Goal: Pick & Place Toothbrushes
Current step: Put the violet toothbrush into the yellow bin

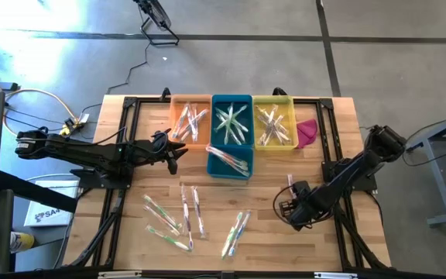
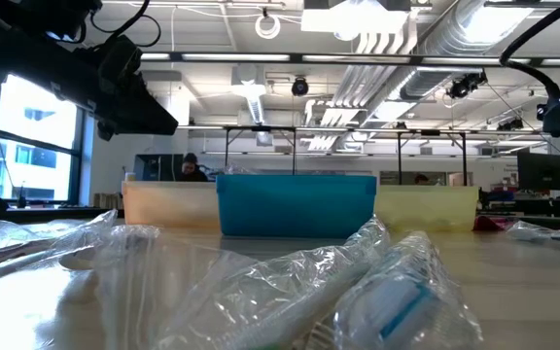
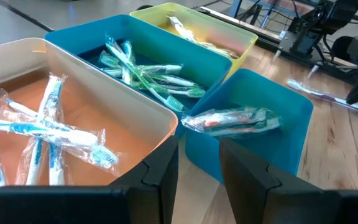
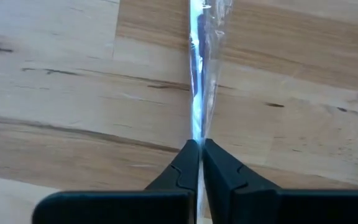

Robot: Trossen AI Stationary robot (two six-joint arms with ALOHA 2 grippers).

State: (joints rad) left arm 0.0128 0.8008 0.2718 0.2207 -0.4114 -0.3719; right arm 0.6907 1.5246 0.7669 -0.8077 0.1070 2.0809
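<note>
Right tool (image 4: pixel 198 149) pinches one wrapped toothbrush (image 4: pixel 199 74) low over the table (image 4: pixel 55 93) — left tool (image 3: pixel 197 162) (fingers spread, empty) hovers beside the orange bin (image 3: pixel 104 106) — more toothbrushes (image 1: pixel 184 217) lie loose.

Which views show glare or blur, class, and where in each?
High view: strong glare washes the floor at upper left. Low view: the wrapped toothbrushes nearest the lens are blurred, while the blue bin is sharper. Right wrist view: the wrapper of the toothbrush pinched in the right tool glints white.
</note>
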